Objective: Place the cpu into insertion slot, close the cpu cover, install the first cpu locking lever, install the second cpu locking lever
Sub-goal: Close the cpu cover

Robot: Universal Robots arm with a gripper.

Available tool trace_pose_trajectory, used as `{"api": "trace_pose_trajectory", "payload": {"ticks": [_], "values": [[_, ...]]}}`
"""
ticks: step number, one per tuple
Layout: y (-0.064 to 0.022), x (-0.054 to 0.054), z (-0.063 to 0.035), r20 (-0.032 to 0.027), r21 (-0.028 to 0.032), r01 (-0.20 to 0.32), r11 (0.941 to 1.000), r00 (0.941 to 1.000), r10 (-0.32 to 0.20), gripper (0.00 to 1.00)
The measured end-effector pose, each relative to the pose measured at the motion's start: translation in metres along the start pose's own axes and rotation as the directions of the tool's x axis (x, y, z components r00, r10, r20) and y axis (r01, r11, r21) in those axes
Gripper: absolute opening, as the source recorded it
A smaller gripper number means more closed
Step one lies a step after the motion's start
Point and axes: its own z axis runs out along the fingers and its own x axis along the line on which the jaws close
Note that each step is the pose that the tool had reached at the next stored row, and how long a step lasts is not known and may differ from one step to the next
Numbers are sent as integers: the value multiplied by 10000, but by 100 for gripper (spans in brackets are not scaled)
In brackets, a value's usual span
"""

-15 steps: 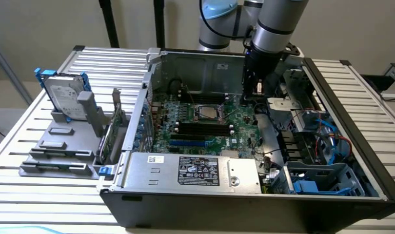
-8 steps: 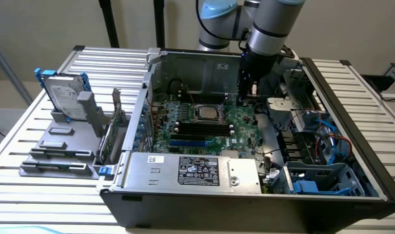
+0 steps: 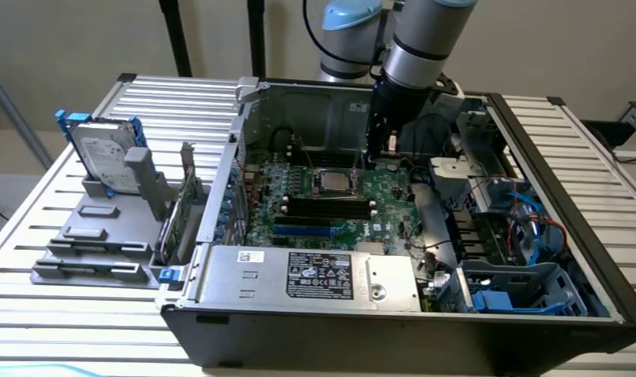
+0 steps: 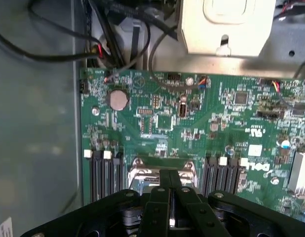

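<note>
Gripper (image 4: 171, 178) closed, fingers together, tips just over the insertion slot (image 3: 333, 182) rim, mid green motherboard (image 4: 226, 123), inside open computer case (image 3: 318, 338).

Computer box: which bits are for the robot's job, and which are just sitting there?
For the job:
- gripper, shut, close by the socket
- insertion slot
- cpu cover, silvery frame

Just sitting there:
- hard drive, out on the table
- power supply
- memory slots
- coin battery
</note>
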Motion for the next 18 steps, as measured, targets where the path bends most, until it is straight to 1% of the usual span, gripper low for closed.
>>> {"api": "trace_pose_trajectory", "payload": {"ticks": [7,11,15,16,18], "values": [[-188,4,24,-7,290,-14,9996,10000,14,11],[-281,6,35,-12,481,-21,9988,10000,22,11],[-359,4,50,-17,698,-30,9976,10000,31,11],[-381,0,59,-20,737,-31,9973,10000,33,11],[-434,-9,83,-19,789,-35,9969,10000,36,11]]}}
